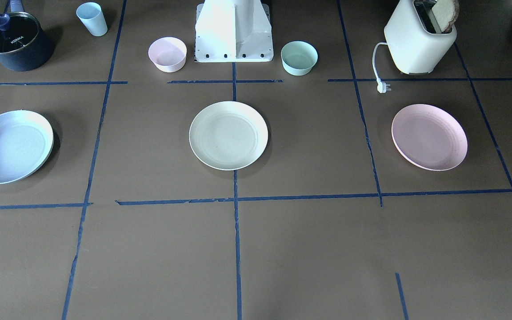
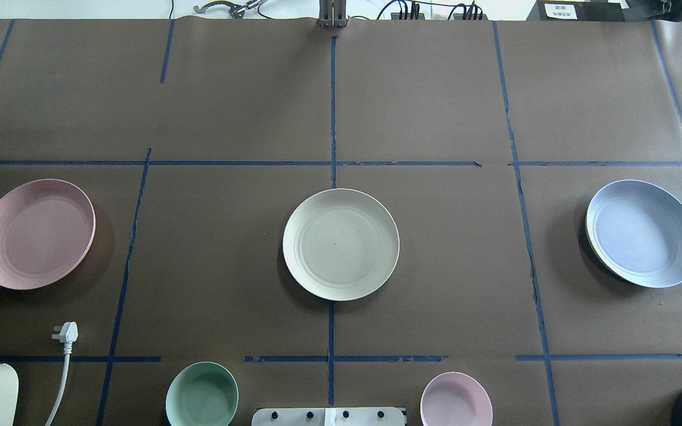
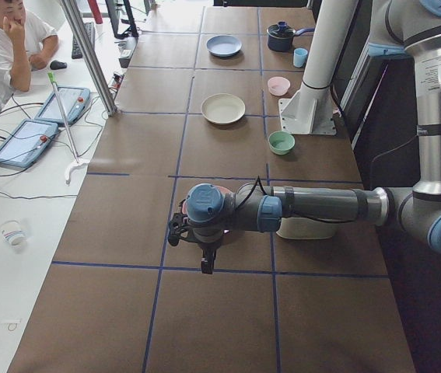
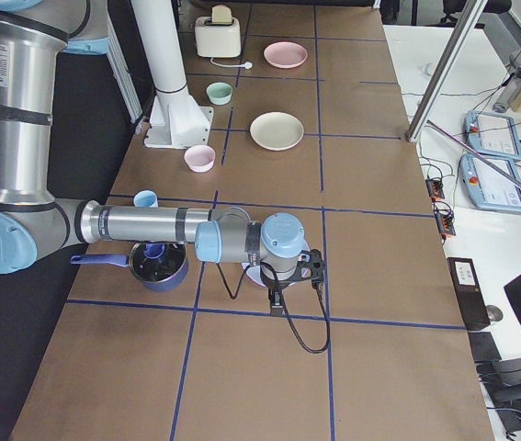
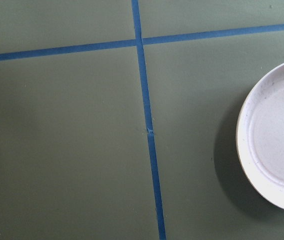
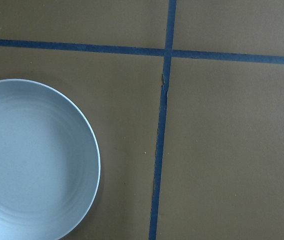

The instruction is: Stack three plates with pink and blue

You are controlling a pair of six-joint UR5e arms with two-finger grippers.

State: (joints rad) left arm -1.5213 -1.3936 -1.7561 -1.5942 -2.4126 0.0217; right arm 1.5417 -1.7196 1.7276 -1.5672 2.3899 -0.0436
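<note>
Pink plate (image 2: 35,234), blue plate (image 2: 643,233), cream plate (image 2: 341,244): three.

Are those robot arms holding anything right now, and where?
Apparently nothing: the pink plate, cream plate and blue plate all lie free on the table.
</note>
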